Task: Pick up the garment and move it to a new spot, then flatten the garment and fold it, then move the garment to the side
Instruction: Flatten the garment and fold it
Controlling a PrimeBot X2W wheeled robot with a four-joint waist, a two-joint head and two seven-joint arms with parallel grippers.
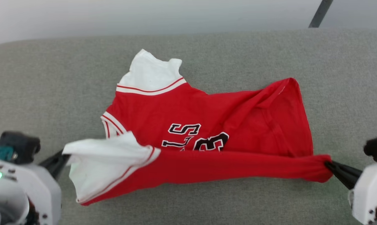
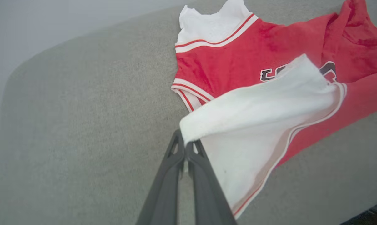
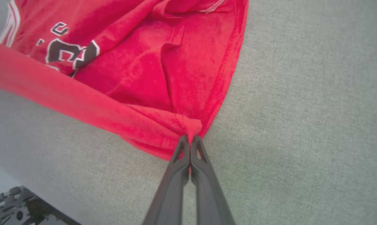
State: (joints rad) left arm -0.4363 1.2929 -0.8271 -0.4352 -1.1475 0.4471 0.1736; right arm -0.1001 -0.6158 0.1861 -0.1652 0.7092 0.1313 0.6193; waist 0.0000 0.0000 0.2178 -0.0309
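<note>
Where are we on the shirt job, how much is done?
Looks done: the shirt is laid out on the grey cushion. In hand: the left hand pinches a white panel, the right hand a red hem corner, with the near edge stretched between them. Left: the red body is rumpled, there is no tidy fold yet, and the move aside.

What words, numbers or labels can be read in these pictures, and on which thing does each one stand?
"S": black white-edged letter on the red garment.
"3": digit beside it, lower part under the fold, so uncertain.
Neighbouring characters are half hidden; unreadable.
</note>
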